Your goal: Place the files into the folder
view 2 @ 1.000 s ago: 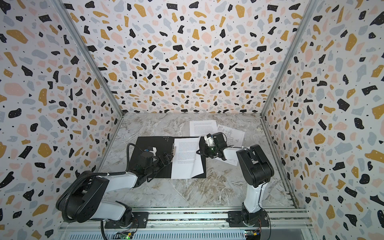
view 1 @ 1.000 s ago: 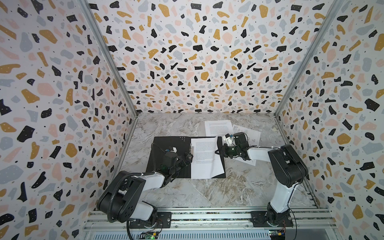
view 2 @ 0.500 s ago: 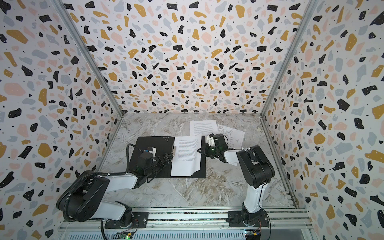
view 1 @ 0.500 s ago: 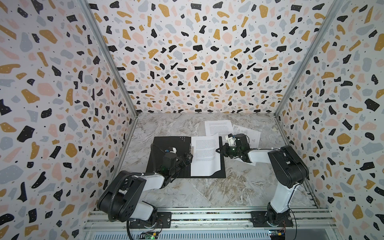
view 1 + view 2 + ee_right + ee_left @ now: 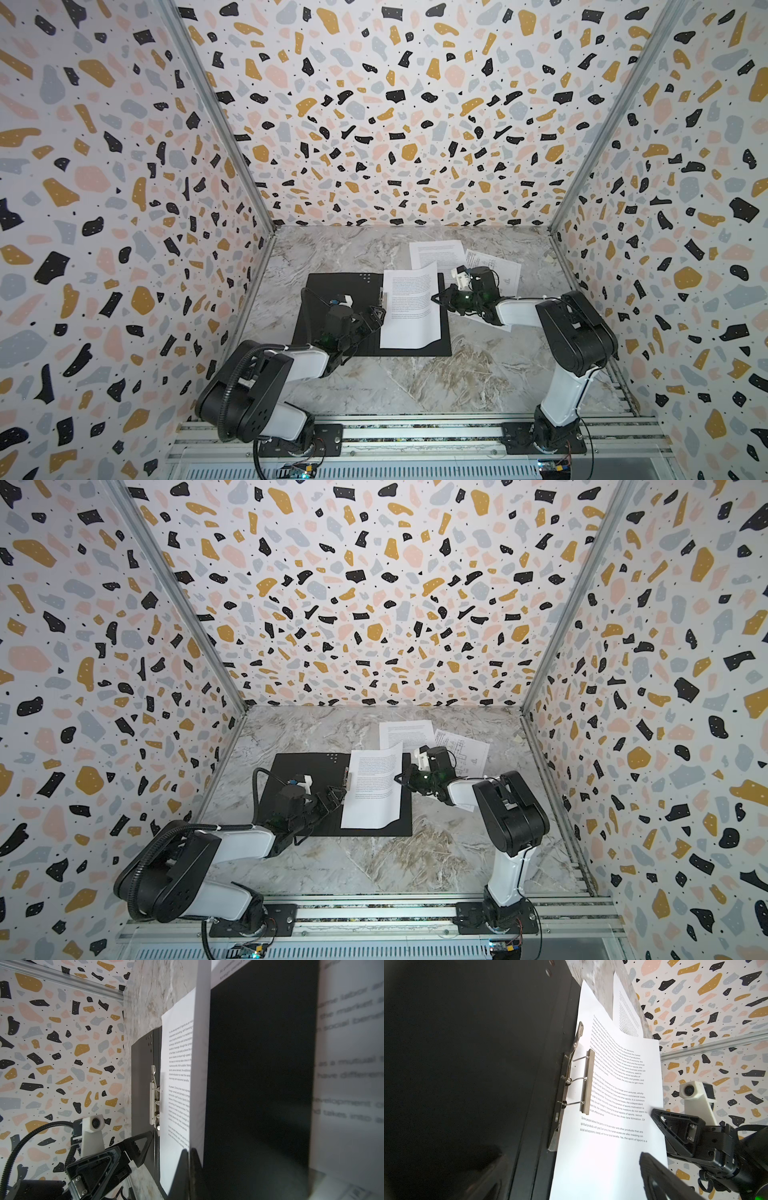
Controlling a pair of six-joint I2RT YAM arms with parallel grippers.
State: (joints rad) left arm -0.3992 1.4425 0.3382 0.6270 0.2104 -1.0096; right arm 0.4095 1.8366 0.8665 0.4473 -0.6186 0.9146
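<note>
We see the folder [image 5: 332, 286] [image 5: 299, 766] lying open on the marble table [image 5: 415, 382], black inside facing up. One printed sheet [image 5: 409, 309] [image 5: 374, 787] covers its right half, with the far end sticking out past the folder's far edge.

The right gripper [image 5: 436, 298] [image 5: 399, 778] is closed on that sheet's right edge. In the right wrist view its fingertips [image 5: 188, 1157] pinch the paper, and the edge curls up off the black panel. The sheet's opposite margin reaches the metal spine clip [image 5: 584, 1082] [image 5: 383, 297] and appears to run under the clip's bar (we cannot tell whether the bar presses on it).

The left gripper [image 5: 376, 313] [image 5: 336, 793] sits low over the folder's left half, just beside the clip. Its jaws are spread wide and hold nothing; one finger [image 5: 652, 1169] lies over the sheet's near part.

Two more files lie on the table behind the folder: a second text sheet [image 5: 436, 253] and, to its right, a drawing sheet [image 5: 498, 270] partly hidden under the right arm.
</note>
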